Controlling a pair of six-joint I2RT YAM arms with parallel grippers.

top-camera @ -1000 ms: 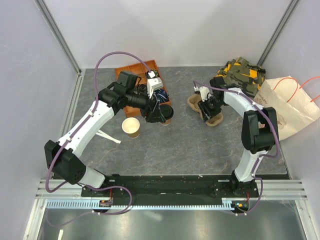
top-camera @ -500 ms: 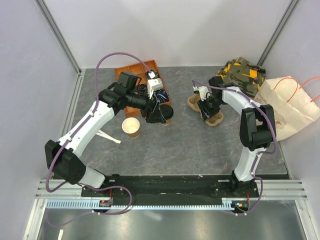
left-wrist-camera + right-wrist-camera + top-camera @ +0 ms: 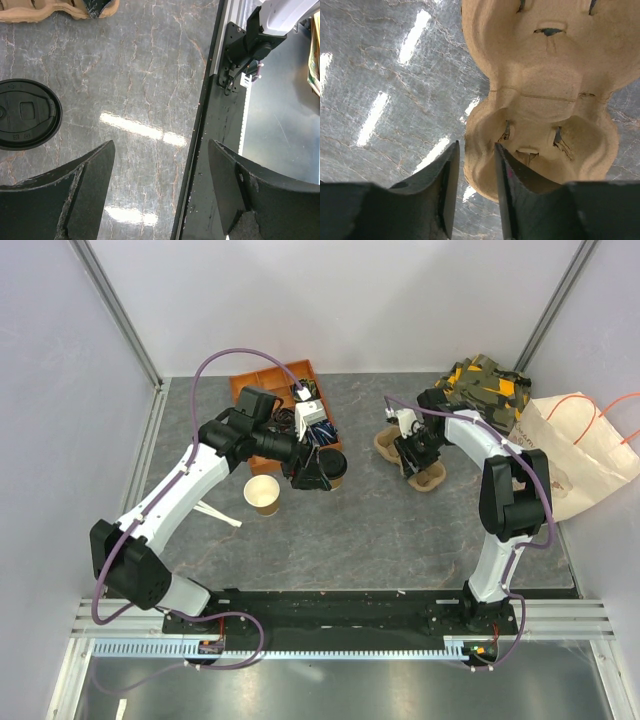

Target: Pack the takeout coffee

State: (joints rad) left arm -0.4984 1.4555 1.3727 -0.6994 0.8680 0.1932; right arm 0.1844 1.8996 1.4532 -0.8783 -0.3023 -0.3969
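The takeout coffee [image 3: 335,468], a tan cup with a black lid, stands upright on the table; its lid [image 3: 26,120] shows at the left of the left wrist view. My left gripper [image 3: 316,471] [image 3: 160,150] is open and empty, and the cup is well below and beyond its jaws. The brown pulp cup carrier [image 3: 418,466] [image 3: 545,90] lies at the right with its pockets empty. My right gripper [image 3: 408,456] [image 3: 476,147] is part open around the carrier's near rim, one finger inside a pocket and one outside.
A lidless tan cup [image 3: 262,494] stands left of the coffee. An orange tray [image 3: 262,383] of small items is behind it. A camouflage cloth [image 3: 482,382] and a paper bag [image 3: 585,455] are at the far right. A white stick [image 3: 216,513] lies at the left.
My left gripper has barely moved, and the coffee has stayed in place. My right gripper has shifted slightly left at the carrier.
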